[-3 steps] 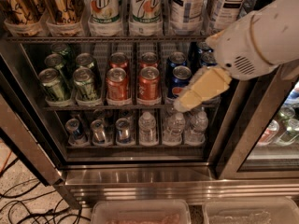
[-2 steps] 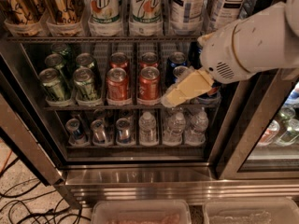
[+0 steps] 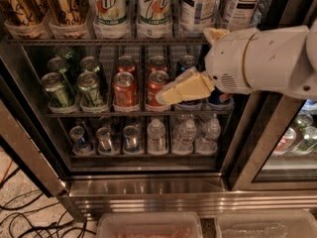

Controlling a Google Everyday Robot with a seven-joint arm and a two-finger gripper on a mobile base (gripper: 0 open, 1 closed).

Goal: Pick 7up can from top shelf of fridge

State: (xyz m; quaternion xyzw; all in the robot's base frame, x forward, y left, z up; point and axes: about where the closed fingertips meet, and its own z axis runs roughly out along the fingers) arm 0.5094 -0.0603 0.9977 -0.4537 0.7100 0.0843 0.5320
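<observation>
Tops missing from everything on the top shelf (image 3: 99,41) of the fridge (image 3: 148,186), cut off by the upper edge of the view, with lids and pull tabs of the 7up can (image 3: 111,6) and of the second 7up can (image 3: 154,6) just beside it out of sight. Both standing upright in clear holder cups near the middle of the top shelf, long axis vertical, green lettering turned outward toward the camera; only "UP" readable on the first, "7U" on the second. Flanked on the same shelf by gold cans (image 3: 64,4) toward one end and white tea cans (image 3: 198,6) toward the other, likewise cropped. Gripper (image 3: 171,94) hanging below the top shelf, in front of the rack directly underneath, a pale yellow wedge pointing down and away from the white arm (image 3: 267,58), tip overlapping a red can (image 3: 157,79) and partly covering a blue can (image 3: 187,62). Spread or pressed together: spread wide open. Far end of that lower rack hidden behind the arm. Green cans (image 3: 91,86) also one rack below the top shelf; farther below, water bottles (image 3: 157,133) and small cans (image 3: 105,139), labels too dim to read.
</observation>
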